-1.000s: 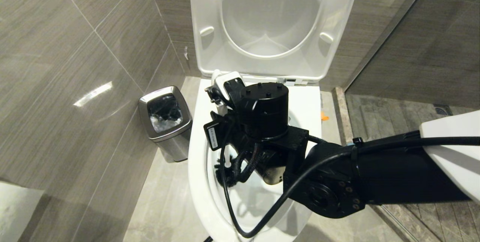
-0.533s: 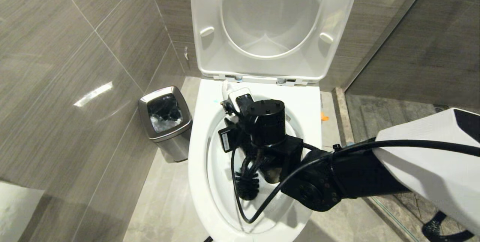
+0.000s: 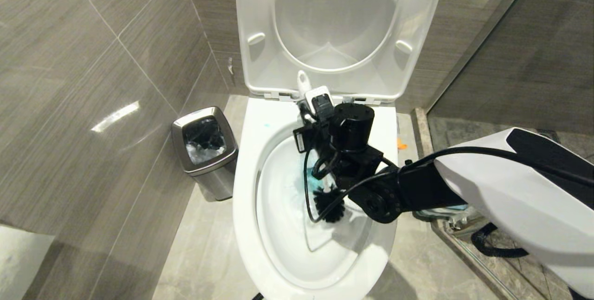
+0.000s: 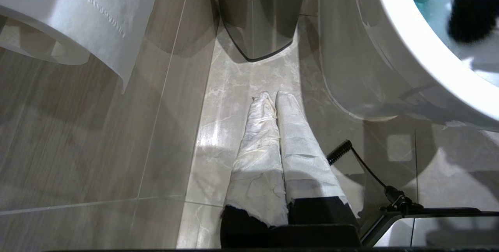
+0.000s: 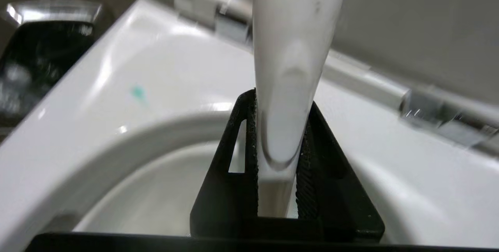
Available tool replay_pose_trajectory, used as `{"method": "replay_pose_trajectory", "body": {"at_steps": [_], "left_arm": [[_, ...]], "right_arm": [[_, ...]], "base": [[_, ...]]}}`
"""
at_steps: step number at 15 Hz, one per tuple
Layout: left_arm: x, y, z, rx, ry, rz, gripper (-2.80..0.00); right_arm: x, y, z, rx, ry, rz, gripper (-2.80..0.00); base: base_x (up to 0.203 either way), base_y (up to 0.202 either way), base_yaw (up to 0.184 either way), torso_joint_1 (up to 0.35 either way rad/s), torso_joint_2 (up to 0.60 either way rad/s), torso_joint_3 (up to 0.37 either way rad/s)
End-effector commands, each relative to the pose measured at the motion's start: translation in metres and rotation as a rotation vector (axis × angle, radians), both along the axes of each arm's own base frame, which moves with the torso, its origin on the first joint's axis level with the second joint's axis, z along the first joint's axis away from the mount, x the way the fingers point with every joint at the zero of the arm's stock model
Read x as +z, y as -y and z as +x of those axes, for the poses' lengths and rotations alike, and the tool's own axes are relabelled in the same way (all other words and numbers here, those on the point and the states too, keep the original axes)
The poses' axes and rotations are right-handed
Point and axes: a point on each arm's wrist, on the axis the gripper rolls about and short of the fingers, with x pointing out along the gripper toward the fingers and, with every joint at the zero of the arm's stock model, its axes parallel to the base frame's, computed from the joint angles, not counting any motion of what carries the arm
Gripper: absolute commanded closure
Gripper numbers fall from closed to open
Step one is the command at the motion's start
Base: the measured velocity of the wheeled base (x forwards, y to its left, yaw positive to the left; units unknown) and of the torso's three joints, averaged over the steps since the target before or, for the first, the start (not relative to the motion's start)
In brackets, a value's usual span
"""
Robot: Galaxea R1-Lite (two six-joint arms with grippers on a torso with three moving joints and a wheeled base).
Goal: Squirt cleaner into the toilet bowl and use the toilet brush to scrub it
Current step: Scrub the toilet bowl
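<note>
Toilet brush (image 5: 290, 88) handle clamped between right fingers (image 5: 249, 146), over toilet bowl (image 5: 89, 100)

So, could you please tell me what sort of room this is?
Almost certainly a bathroom: a white toilet bowl with its lid raised, a small steel bin on the tiled floor, and a toilet paper roll on the wall.

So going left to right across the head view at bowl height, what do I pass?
Grey tiled wall → steel bin → toilet bowl's left rim → brush's black bristle head → right arm's white cover.
</note>
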Motion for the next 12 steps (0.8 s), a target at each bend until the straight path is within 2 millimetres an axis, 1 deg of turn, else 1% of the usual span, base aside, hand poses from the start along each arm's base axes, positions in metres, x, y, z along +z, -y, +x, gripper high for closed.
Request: {"method": "replay_pose_trajectory", "body": {"at_steps": [1, 3, 4, 5, 8, 12], "left_arm": [[0.000, 0.000, 0.000, 0.001, 0.000, 0.000, 0.00], [0.000, 0.000, 0.000, 0.001, 0.000, 0.000, 0.00], [0.000, 0.000, 0.000, 0.001, 0.000, 0.000, 0.00], [0.000, 0.000, 0.000, 0.001, 0.000, 0.000, 0.00], [0.000, 0.000, 0.000, 0.001, 0.000, 0.000, 0.00], [0.000, 0.000, 0.000, 0.001, 0.000, 0.000, 0.00]], "right_arm": [[0.030, 0.000, 0.011, -0.019, 0.102, 0.067, 0.00], [0.055, -0.001, 0.016, -0.022, 0.188, 0.108, 0.00], [0.064, -0.003, 0.018, -0.018, 0.228, 0.117, 0.00], [0.066, -0.006, 0.020, -0.013, 0.255, 0.120, 0.00], [0.051, -0.017, 0.021, 0.007, 0.325, 0.122, 0.00], [0.025, -0.033, 0.004, 0.055, 0.292, 0.100, 0.00]], "base": [[0.000, 0.000, 0.000, 0.000, 0.00, 0.000], [0.000, 0.000, 0.000, 0.000, 0.00, 0.000], [0.000, 0.000, 0.000, 0.000, 0.00, 0.000], [0.000, 0.000, 0.000, 0.000, 0.00, 0.000], [0.000, 0.000, 0.000, 0.000, 0.00, 0.000], [0.000, 0.000, 0.000, 0.000, 0.00, 0.000]]}}
